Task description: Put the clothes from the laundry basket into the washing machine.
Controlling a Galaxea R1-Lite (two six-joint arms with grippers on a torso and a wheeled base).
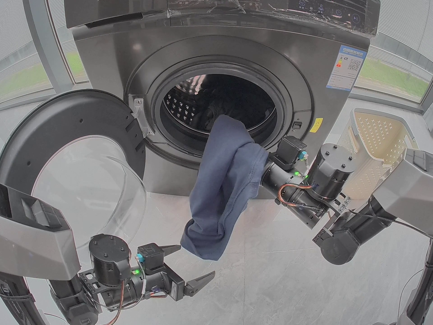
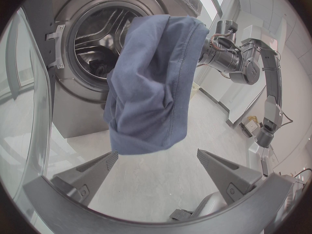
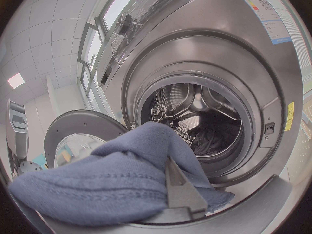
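The head view shows the laundry basket [image 1: 379,141] to the right of the washing machine [image 1: 112,59], whose door [image 1: 67,118] is swung open to the left; the right wrist view looks into the drum, where dark clothes [image 3: 211,140] lie. The right end effector [image 1: 266,164] is clamped on a blue garment [image 1: 225,181], which drapes over it and hangs in front of the machine's opening; one finger [image 3: 178,189] pokes out of the cloth. The left end effector [image 1: 196,260] sits low before the machine, spread wide and holding nothing; the left wrist view shows the garment's hem just clear of it.
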